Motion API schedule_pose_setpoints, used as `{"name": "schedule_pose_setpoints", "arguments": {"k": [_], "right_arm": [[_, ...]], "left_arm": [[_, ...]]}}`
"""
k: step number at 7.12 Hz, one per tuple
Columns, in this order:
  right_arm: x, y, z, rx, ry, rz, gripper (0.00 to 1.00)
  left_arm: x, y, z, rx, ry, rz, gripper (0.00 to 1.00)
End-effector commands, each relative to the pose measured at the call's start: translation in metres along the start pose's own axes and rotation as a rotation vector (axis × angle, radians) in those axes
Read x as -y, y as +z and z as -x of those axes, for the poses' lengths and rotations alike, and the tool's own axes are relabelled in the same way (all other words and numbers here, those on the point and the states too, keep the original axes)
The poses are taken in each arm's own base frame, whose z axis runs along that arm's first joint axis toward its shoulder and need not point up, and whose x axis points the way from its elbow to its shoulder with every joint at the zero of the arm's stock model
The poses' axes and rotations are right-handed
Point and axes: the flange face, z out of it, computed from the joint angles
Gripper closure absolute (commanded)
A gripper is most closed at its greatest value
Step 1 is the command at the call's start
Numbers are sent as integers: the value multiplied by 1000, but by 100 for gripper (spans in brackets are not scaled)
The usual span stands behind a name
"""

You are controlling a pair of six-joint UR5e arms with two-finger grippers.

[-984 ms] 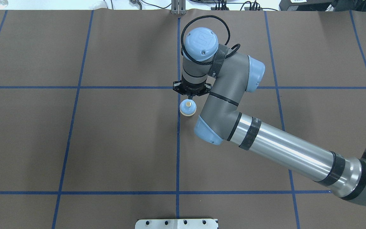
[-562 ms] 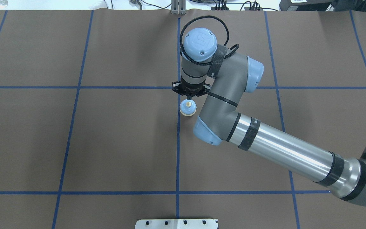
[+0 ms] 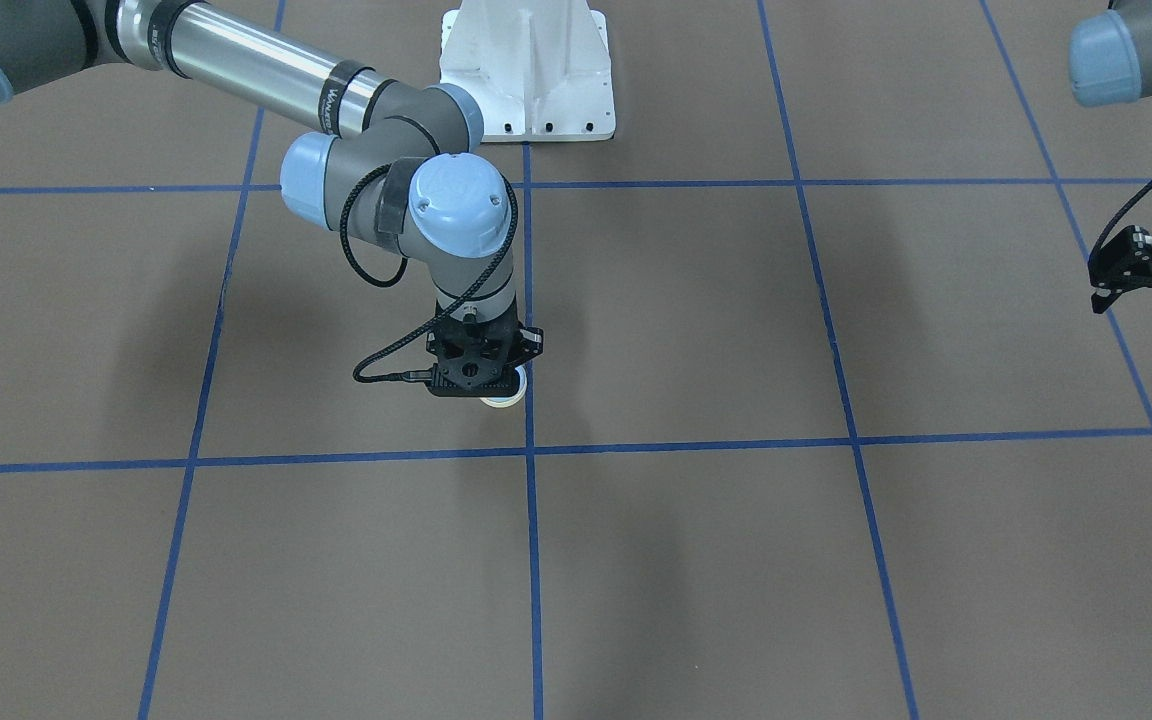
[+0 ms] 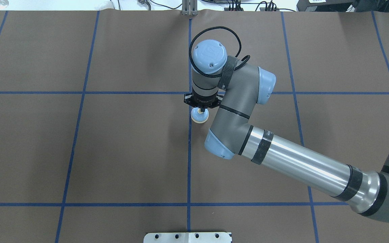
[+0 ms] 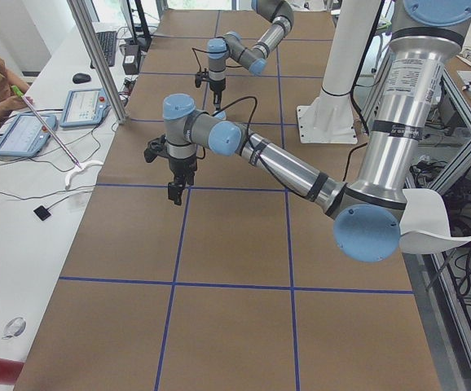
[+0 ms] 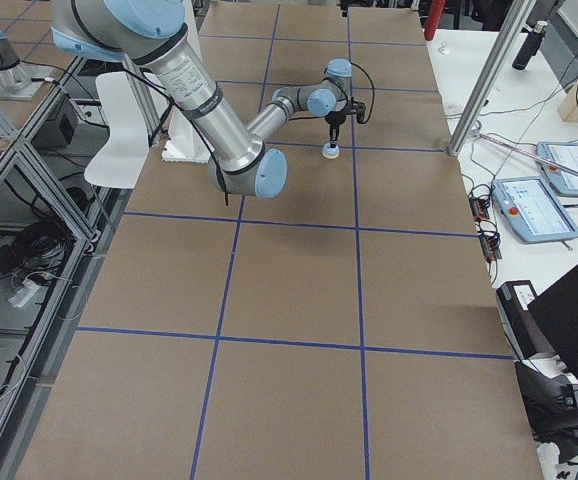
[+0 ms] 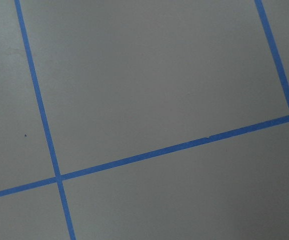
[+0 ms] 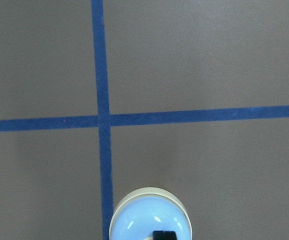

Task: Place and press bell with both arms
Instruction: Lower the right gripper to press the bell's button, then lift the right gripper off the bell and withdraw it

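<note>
overhead exterior: the bell (image 4: pixel 199 117) sits upright on the brown table (image 4: pixel 130 152), just right of the centre blue tape line (image 4: pixel 188 162). the right gripper (image 4: pixel 201 108) is straight above its button, fingers pinched together, holding nothing. right wrist-mounted: one black fingertip (image 8: pixel 163 235) right at the dome's crown, touching the button by the look of it. exterior front-facing: the left gripper (image 3: pixel 1151 270) hangs well apart at the table's side; parted or closed, i cannot tell. the worry from here: an off-centre push could slip off the rounded top and skate or tip the bell, since nothing steadies its base.
</note>
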Motion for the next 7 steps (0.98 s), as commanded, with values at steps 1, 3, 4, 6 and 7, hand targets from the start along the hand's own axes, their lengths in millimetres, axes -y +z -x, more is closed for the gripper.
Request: {"name": "schedule_pose_setpoints", "arguments": {"k": [1, 3, 4, 6, 7], "right_arm": [[3, -12, 1, 20, 1, -8, 100], [22, -61, -11, 94, 22, 8, 77], [16, -72, -19, 92, 27, 8, 1], [-1, -107, -102, 56, 30, 8, 0], [9, -124, -152, 55, -9, 34, 0]], "left_arm": [[0, -1, -1, -1, 1, -3, 0], [0, -1, 0, 0, 0, -3, 0], [0, -2, 1, 0, -1, -4, 0], [-16, 6, 14, 7, -22, 17, 0], [-28, 7, 37, 13, -16, 16, 0]]}}
